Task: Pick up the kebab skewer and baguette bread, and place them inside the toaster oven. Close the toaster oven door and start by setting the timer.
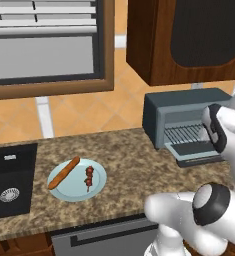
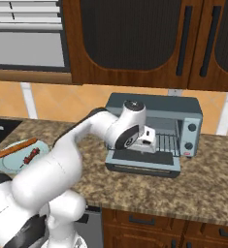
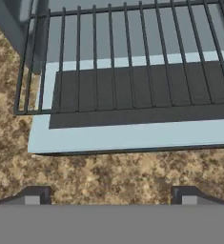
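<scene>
Gripper (image 3: 111,196) empty, fingers spread wide above the lowered toaster oven door (image 3: 132,136); baguette bread (image 1: 64,172) and kebab skewer (image 1: 89,177) lie on the plate (image 1: 64,192).

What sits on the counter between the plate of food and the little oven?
Nothing: in the left base view, only bare speckled counter lies between the plate and the toaster oven.

Both base views share the toaster oven (image 1: 181,120); the hand view looks down, seemingly close.
</scene>
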Tool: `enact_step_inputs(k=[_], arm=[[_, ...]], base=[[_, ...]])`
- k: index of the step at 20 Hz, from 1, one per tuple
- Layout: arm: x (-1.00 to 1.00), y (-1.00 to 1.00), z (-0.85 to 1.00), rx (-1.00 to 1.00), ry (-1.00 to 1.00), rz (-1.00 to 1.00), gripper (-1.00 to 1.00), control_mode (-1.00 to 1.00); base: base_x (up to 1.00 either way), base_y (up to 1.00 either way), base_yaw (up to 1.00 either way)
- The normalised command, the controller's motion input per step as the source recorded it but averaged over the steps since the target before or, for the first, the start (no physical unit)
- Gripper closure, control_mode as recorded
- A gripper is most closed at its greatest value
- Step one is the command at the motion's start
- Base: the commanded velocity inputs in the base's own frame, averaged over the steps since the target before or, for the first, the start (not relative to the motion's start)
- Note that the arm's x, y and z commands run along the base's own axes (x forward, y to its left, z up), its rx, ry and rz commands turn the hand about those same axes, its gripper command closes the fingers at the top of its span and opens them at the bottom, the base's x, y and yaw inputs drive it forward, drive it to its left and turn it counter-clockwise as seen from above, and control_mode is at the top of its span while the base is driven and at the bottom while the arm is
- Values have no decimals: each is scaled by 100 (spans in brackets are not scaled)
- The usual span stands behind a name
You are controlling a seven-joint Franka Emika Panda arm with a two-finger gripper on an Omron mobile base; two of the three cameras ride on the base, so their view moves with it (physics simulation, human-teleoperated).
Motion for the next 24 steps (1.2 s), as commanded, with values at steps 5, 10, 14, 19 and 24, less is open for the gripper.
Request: enact_step_inputs(k=[5, 10, 14, 19, 24], arm=[[-49, 100, 19, -3, 2, -1, -100, -100], [-24, 100, 20, -7, 4, -6, -100, -100], [-11, 100, 25, -3, 9, -6, -100, -100], [0, 100, 12, -4, 13, -5, -100, -100], [1, 100, 1, -1, 9, -10, -100, -100]], base=[[0, 0, 0], [0, 0, 0], [0, 0, 0], [0, 0, 0], [0, 0, 0]])
